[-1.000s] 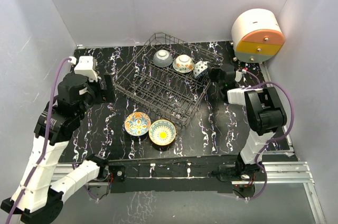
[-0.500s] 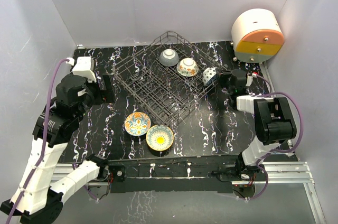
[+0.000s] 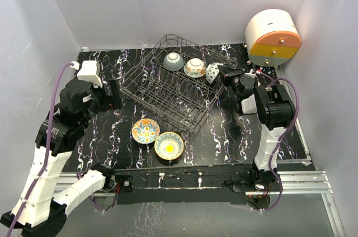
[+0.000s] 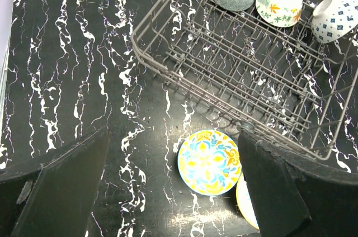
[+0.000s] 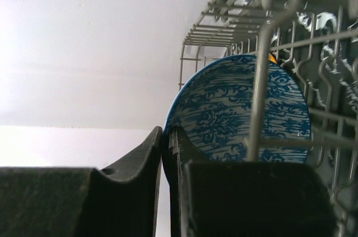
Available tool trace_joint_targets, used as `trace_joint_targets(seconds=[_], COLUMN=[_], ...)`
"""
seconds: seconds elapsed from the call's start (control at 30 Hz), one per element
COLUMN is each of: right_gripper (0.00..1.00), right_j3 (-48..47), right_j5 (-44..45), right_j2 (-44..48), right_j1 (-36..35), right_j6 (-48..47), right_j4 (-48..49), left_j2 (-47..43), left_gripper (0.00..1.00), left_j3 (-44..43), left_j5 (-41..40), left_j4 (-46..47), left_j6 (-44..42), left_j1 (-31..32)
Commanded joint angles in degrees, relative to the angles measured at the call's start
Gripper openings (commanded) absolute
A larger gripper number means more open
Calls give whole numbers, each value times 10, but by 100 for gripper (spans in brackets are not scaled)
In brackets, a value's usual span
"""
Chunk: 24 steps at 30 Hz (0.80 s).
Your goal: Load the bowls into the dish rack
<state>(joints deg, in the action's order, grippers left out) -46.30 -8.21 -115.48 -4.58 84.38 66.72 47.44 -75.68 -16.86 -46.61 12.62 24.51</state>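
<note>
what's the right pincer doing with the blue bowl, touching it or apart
Touching. The right wrist view shows the right pincer shut on the rim of the blue bowl, the edge clamped with no gap showing.

The rack (image 3: 168, 89) has been swung back leftward, along with the blue bowl (image 3: 212, 72) pinched by the right gripper (image 3: 220, 72). The yellow bowl (image 3: 169, 145) has been nudged toward the near edge of the table (image 3: 224, 136).

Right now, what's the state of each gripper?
Left gripper: open, holding nothing.
Right gripper: shut on the rim of the blue bowl.
</note>
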Motion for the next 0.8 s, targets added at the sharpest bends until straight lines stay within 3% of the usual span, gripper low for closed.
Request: trace_joint_targets(seconds=[0.0,0.4,0.77], right_gripper=[8,8,8], right_j3=[-35,-139,-197], right_j5=[-16,-24,-34], right_j2=[-11,-90,-83], right_j1=[-18,-64,-67], right_j6=[38,106,83], right_j4=[109,138,93], left_j2=[0,12,4], left_gripper=[96,96,96], left_j3=[9,16,22], left_j5=[4,1,-8], left_j4=[16,34,35], left_j6=[-4,-14,-7], left_j1=[2,2,2])
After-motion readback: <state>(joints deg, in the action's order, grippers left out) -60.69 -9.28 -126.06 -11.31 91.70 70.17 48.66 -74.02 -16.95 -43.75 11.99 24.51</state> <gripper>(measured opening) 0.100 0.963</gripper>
